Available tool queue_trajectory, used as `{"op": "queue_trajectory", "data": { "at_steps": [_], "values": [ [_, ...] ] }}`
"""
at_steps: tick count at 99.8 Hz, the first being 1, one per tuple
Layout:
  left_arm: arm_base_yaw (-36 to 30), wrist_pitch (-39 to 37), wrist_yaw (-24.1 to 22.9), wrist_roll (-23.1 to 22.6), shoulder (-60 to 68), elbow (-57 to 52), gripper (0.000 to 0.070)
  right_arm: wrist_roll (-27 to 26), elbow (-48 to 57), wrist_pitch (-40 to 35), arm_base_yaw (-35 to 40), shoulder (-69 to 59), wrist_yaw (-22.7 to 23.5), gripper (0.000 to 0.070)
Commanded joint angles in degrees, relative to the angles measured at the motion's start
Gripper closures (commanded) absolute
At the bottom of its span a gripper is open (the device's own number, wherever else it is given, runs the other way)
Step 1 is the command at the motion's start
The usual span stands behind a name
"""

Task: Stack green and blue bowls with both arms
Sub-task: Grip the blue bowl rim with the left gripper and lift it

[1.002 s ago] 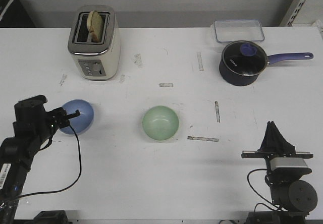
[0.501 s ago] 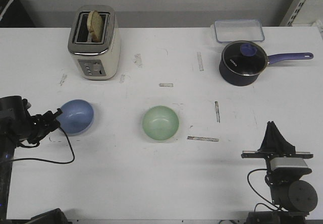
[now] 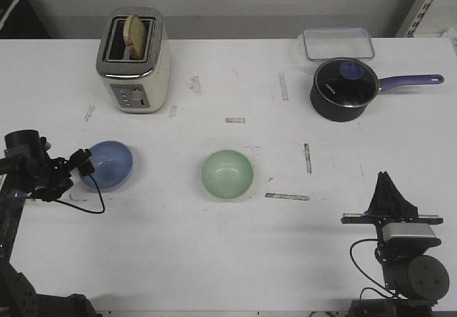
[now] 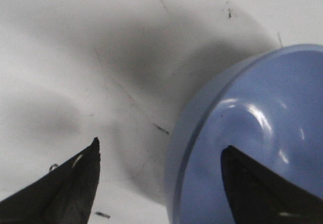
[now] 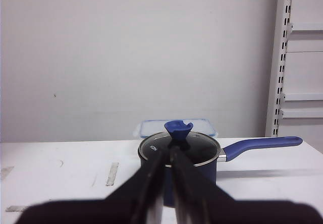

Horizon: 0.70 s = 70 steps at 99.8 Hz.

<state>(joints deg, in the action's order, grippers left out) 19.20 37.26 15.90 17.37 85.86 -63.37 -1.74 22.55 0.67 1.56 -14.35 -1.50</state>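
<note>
The blue bowl (image 3: 107,164) sat upright on the white table (image 3: 228,260) at the near left, with the green bowl (image 3: 227,173) well apart to its right, near the table's middle. The left gripper (image 3: 81,164) reached in from the left edge at the blue bowl's left rim. In the left wrist view its jaws were spread, one finger (image 4: 255,191) over the bowl's glossy inside and the other outside the wall above bare table, so the rim lay between them; whether either finger actually touched the bowl could not be told, since that close view was soft.

The right gripper (image 3: 388,192) rested at the near right corner, far from both bowls, its two fingers pressed together and holding nothing. It pointed toward the dark saucepan (image 3: 344,88) with its glass lid at the far right.
</note>
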Motion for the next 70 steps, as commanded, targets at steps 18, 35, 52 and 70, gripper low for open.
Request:
{"op": "queue_trajectory", "data": {
  "at_steps": [18,35,52,70],
  "values": [
    [-0.5,-1.4,0.2,0.2,3.6,-1.2,0.0511,0.3,0.0,0.6,0.2,0.1,0.0,0.0688],
    [-1.0,-1.3,0.2,0.2,4.4,-1.2,0.07,0.3,0.0,0.6,0.2,0.1,0.0,0.0688],
    [-1.3,0.2,0.2,0.2,4.3,-2.1,0.0699,0.3,0.0,0.6,0.2,0.1,0.0,0.0687],
    [-4.0,6.6,0.2,-0.2,4.3,-8.9,0.0699,0.3,0.0,0.6,0.2,0.1,0.0,0.0687]
  ]
}}
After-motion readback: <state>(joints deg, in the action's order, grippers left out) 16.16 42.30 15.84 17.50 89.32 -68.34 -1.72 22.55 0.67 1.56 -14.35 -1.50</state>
